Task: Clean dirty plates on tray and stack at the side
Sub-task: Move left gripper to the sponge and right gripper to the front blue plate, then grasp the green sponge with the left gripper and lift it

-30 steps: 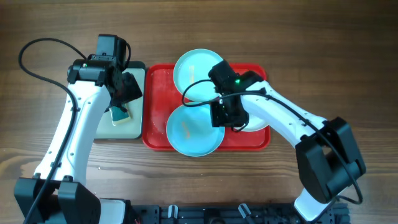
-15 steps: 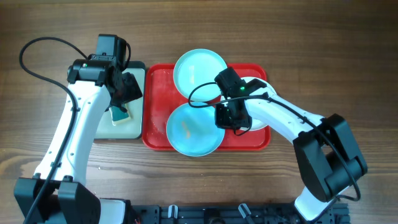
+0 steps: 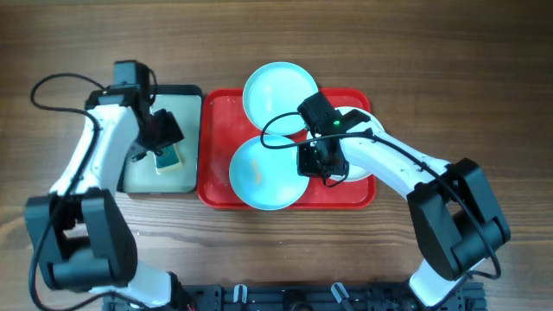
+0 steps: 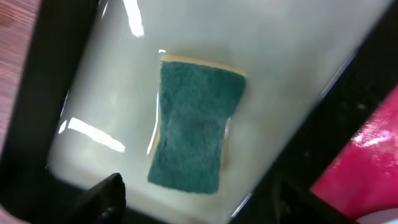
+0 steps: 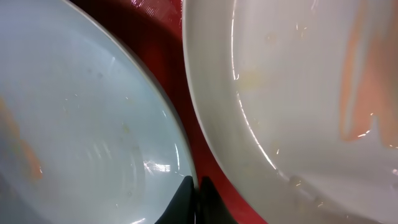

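We read the step as twofold: L side fetches the sponge, R side steadies a plate for wiping. The L gripper has its jaws wide and holds nothing. The sponge lies flat just ahead of the tips and centred btwn them, green face up, on the pale glossy floor of the black-rimmed tray. We'd drop straight down, fingers across the sponge's short width, and close only once the tips reach the floor, else it may tilt or skid. The R gripper has its jaws shut, tips meeting right at the rim of the front turquoise plate. The white plate is just R of the tips, and a strip of the red tray shows ahead btwn the two. We can't tell whether the rim is caught btwn the tips or merely beside them, so we'd check the hold before any lift or drag. Orange smears show on both plates, so both need wiping. Pose, from overhead: the L arm reaches fwd w/ its wrist bent down over the black-rimmed tray. The R arm stretches in across the white plate, elbow out to the R, wrist pitched down at the seam btwn plates. The back turquoise plate sits beyond the R jaws, overhanging the tray's far rim, untouched.
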{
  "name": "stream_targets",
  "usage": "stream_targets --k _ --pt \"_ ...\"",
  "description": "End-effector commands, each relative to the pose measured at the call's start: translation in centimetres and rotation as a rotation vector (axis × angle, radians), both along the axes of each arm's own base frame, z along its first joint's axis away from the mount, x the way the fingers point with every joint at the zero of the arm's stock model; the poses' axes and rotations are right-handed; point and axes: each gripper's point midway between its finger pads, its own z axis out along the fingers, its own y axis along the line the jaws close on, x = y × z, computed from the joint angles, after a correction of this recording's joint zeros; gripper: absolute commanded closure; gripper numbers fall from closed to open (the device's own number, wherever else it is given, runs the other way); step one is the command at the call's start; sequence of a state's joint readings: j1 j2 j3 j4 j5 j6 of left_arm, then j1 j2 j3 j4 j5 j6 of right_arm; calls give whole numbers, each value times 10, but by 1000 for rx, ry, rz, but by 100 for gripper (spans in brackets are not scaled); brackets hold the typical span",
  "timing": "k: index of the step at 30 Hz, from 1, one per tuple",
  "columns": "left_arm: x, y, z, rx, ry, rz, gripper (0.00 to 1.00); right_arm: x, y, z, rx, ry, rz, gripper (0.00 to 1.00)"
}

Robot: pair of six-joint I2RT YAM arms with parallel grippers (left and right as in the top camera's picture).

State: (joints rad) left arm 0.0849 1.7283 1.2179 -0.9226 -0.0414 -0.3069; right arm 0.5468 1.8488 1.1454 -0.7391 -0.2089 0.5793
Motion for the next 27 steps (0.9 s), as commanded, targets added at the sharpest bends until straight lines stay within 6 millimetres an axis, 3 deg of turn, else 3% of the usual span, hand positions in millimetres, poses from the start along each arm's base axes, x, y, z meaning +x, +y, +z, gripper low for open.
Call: stream_targets --k 1,4,6,13,17,22,24,27 --pt "3 0 -18 -66 20 -96 36 -3 -2 -8 -9 19 -7 95" --pt "9 -3 -20 -50 5 -132 45 -1 -1 -7 -5 11 -4 94" --pt "10 6 -20 -2 6 -125 57 0 0 -7 -4 8 -3 94" --pt "-3 4 -52 -2 3 -125 56 0 0 -7 -2 4 3 93" --pt "-2 4 -54 1 -9 -125 72 0 0 -7 -2 4 3 93" --pt "-2 4 -54 0 -7 -124 82 0 0 -7 -2 4 3 93" --pt "-2 4 -54 -1 -7 -124 91 0 0 -7 -2 4 3 93" --pt "-3 3 -54 -5 -3 -121 87 0 0 -7 -2 4 3 93"
